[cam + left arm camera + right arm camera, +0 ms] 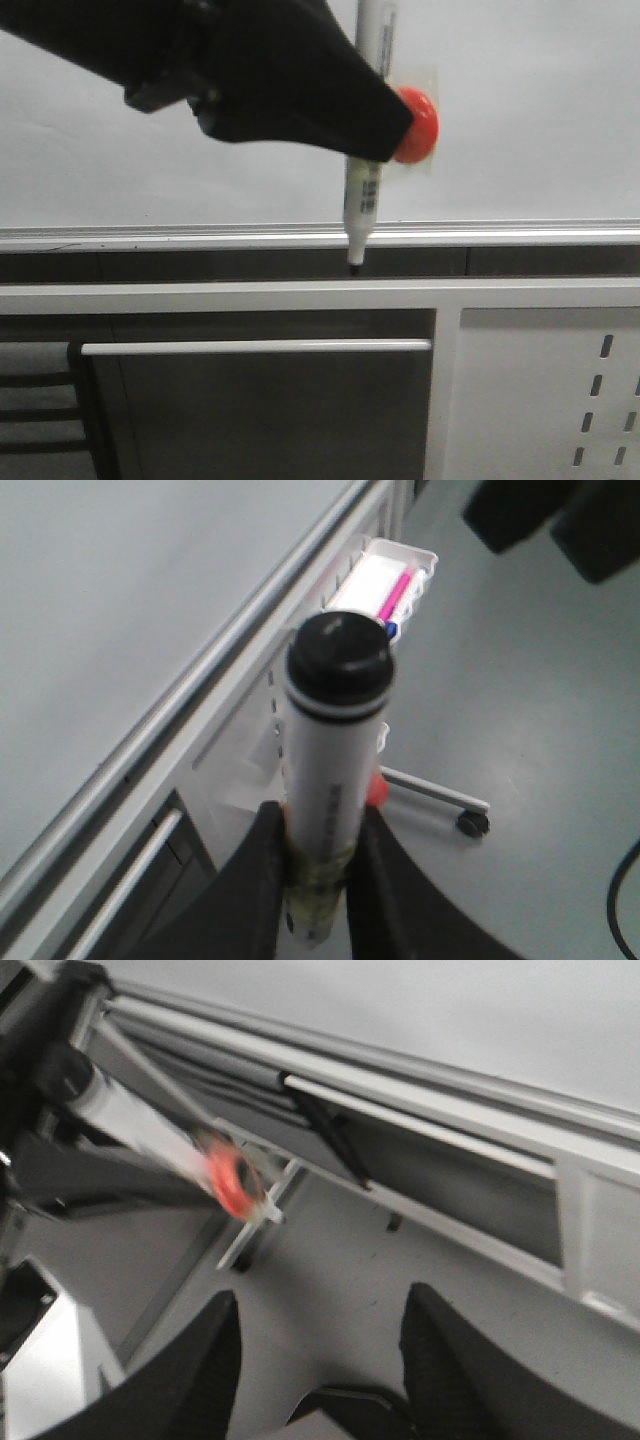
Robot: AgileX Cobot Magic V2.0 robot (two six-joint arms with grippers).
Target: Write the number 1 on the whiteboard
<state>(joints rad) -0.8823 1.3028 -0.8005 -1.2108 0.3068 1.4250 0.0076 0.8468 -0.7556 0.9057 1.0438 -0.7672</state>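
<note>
Whiteboard (530, 110) fills the upper part of the front view as a pale, blank, upright surface, with its silver rail (200, 237) running across below. No number 1 stroke is visible on it.

My left gripper (385, 125) has its jaws pinching a white marker pen (363, 195) around the middle of its barrel. An orange-red round piece (418, 125) sits on the pen just beside the jaws. The pen's long axis is close to vertical. Its black tip (355, 262) points straight down and hangs just below the rail, in front of the dark gap there. In the left wrist view the black end cap (338, 658) faces the camera, and the fingers (255, 880) press the barrel from both sides.

My right gripper (320, 1360) has its jaws spread wide, holding nothing, well apart from the board.

Judging from this, the main risk is the tip's position: it sits below the writing surface, so a stroke begun here would mark the rail or nothing at all. A pen aimed downward also meets the board with its side, so the tip could skid without leaving ink.
</note>
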